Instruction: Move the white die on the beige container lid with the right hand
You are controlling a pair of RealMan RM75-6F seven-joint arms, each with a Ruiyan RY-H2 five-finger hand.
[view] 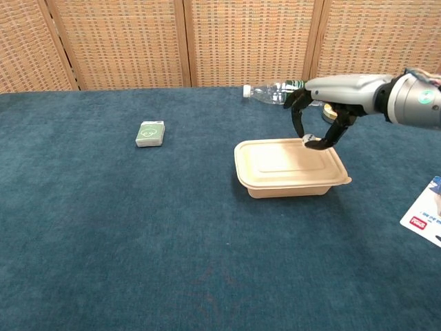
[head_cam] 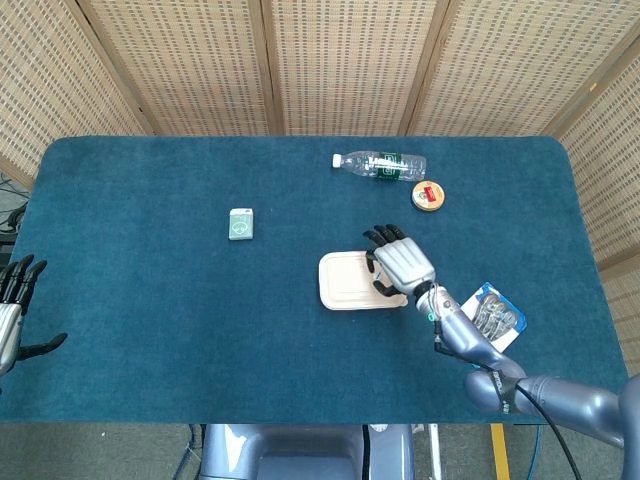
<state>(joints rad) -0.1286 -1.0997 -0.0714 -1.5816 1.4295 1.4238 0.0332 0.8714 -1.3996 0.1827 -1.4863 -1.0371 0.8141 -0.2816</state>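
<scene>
The beige container lid (view: pixel 279 164) tops a shallow beige container right of the table's middle, also visible from the head camera (head_cam: pixel 345 282). My right hand (view: pixel 322 123) hangs just above the lid's far right corner and pinches the small white die (view: pixel 308 139) between thumb and a finger, clear of the lid. In the head view the right hand (head_cam: pixel 402 263) covers the die and the lid's right edge. My left hand (head_cam: pixel 12 310) hangs off the table's left edge, fingers spread and holding nothing.
A water bottle (head_cam: pixel 380 165) lies at the far side, with a round red-and-tan tin (head_cam: pixel 428 195) beside it. A small green-and-white box (view: pixel 150 134) sits to the left. A blister pack (head_cam: pixel 490 318) lies near the right front.
</scene>
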